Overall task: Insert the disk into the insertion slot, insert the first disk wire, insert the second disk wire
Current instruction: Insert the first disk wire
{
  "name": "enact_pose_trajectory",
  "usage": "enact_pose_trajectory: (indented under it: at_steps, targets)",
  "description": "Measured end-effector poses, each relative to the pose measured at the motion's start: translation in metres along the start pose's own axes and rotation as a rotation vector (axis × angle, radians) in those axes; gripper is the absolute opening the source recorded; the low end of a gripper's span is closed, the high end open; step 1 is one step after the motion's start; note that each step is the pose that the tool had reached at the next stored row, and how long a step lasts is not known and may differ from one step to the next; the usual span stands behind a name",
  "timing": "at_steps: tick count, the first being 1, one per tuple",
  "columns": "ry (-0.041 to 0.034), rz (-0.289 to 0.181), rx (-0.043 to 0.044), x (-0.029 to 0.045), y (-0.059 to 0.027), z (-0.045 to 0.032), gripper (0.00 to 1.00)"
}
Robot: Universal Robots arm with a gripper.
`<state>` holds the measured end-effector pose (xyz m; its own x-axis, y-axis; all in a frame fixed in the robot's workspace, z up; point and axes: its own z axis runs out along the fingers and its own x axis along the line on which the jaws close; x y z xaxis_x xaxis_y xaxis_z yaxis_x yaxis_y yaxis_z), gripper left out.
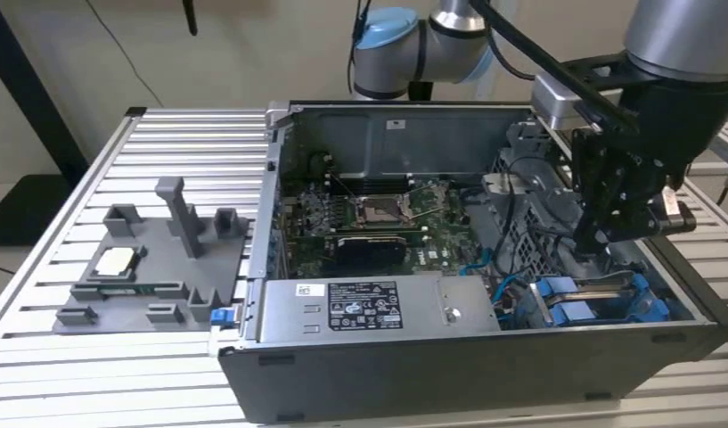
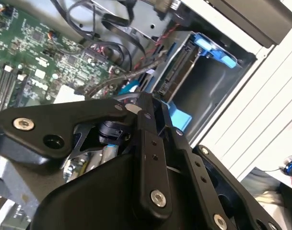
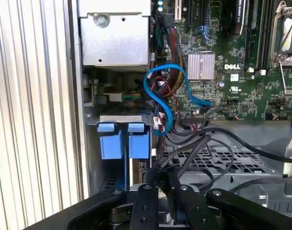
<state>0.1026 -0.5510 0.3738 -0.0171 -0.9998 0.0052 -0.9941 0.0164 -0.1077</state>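
Note:
The disk (image 1: 604, 289) stands on edge inside the insertion slot (image 3: 121, 118) at the case's corner on the exterior view's right. Its blue carrier bracket (image 3: 124, 142) shows as two blue tabs, and in the second wrist view the blue carrier bracket (image 2: 216, 51) frames the disk's connector edge (image 2: 170, 73). My gripper (image 1: 601, 239) hangs inside the case just above and beside the disk. In the first wrist view the gripper (image 3: 163, 189) is shut on a black wire connector (image 3: 166, 178), and its black leads (image 3: 193, 148) run off towards the board. A blue data wire (image 3: 161, 98) loops beside the slot.
The open computer case (image 1: 459, 383) lies on a slatted aluminium table (image 1: 126, 374). A grey labelled power-supply box (image 1: 370, 308) sits at the case's near side and the green motherboard (image 1: 376, 218) in the middle. A grey fixture tray (image 1: 150, 267) stands at the exterior view's left.

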Motion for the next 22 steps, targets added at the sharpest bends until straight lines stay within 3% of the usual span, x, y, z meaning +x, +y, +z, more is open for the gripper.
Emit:
enact_pose_trajectory:
  at_steps: [6,11,22]
  targets:
    - [-0.0061,0.001,-0.0005,0.0131,-0.007,0.0106,0.2]
    - [-0.0289,0.003,-0.0009,0.0158,-0.0137,0.0149,0.2]
    - [-0.031,0.003,-0.001,0.0158,-0.0147,0.0153,0.2]
